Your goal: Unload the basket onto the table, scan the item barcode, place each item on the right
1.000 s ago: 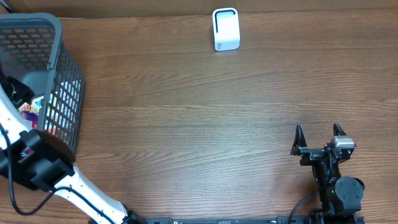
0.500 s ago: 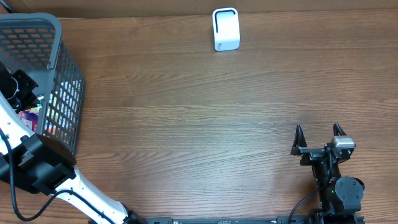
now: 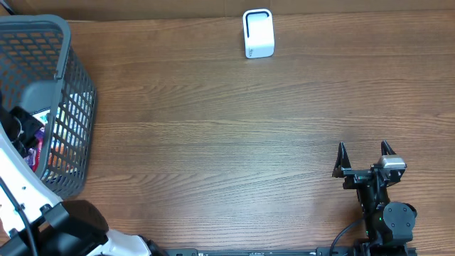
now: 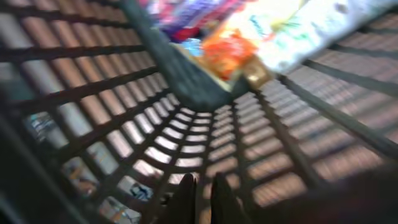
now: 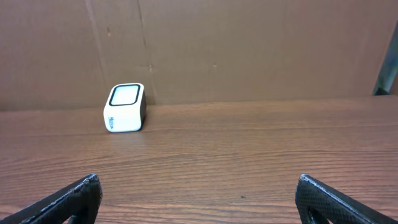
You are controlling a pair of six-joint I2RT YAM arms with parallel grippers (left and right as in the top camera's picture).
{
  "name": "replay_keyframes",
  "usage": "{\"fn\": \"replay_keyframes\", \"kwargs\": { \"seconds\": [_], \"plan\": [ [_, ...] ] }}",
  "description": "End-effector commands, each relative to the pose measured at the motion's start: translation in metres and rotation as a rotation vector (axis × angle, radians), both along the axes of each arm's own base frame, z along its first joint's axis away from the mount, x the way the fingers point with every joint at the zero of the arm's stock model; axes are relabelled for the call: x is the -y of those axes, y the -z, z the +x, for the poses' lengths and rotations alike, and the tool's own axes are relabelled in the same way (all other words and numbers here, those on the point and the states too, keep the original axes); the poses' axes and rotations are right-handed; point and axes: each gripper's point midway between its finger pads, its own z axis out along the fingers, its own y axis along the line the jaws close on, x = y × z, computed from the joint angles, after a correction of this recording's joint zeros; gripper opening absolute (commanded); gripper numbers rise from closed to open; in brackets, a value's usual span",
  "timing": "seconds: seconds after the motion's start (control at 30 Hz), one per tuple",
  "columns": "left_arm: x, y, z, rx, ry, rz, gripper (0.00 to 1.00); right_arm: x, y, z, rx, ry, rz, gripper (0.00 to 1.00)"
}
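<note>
On the wooden table (image 3: 213,142), the basket (image 3: 65,44) at upper left holds the packets (image 4: 249,37). Inside it our left gripper (image 4: 204,184) has just snapped shut, apparently empty, so no scan yet. Our right gripper (image 3: 363,148) gapes wide at lower right, and the scanner (image 3: 258,33) waits at top centre.

A basket (image 3: 67,78) stood at the left edge of the bench (image 3: 213,142), with packets (image 4: 231,53) in it and the left end effector (image 4: 204,190) inside. A scanner (image 3: 258,33) sat at the far edge, mid-bench. The right end effector (image 3: 362,149) sat near the front right.
</note>
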Motion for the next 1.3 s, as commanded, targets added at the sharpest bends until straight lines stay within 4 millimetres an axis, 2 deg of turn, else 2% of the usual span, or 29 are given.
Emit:
{"fn": "replay_keyframes", "kwargs": {
  "seconds": [0.0,0.17,0.27,0.4,0.6,0.7,1.03,1.27],
  "plan": [
    [-0.020,0.008,-0.017,-0.083,-0.140,0.097,0.04,0.001,0.001,0.000,0.007,0.006,-0.004,1.00],
    [-0.034,0.025,-0.019,-0.070,-0.201,0.106,0.04,0.001,0.001,0.000,0.007,0.006,-0.004,1.00],
    [-0.041,0.033,-0.037,-0.097,-0.269,0.084,0.04,0.001,0.001,0.000,0.007,0.006,-0.004,1.00],
    [-0.053,0.033,-0.066,-0.122,-0.358,0.069,0.04,0.001,0.001,0.000,0.007,0.006,-0.004,1.00],
    [-0.044,0.038,-0.085,-0.094,-0.440,-0.063,0.04,0.001,0.001,0.000,0.007,0.006,-0.004,1.00],
    [-0.037,0.040,-0.083,-0.085,-0.432,-0.104,0.04,0.001,0.001,0.000,0.007,0.006,-0.004,1.00],
    [-0.011,0.042,-0.047,0.021,-0.246,-0.245,0.04,0.001,0.001,0.000,0.007,0.006,-0.004,1.00],
    [-0.002,0.041,-0.047,0.034,-0.217,-0.261,0.04,0.001,0.001,0.000,0.007,0.006,-0.004,1.00]
  ]
}}
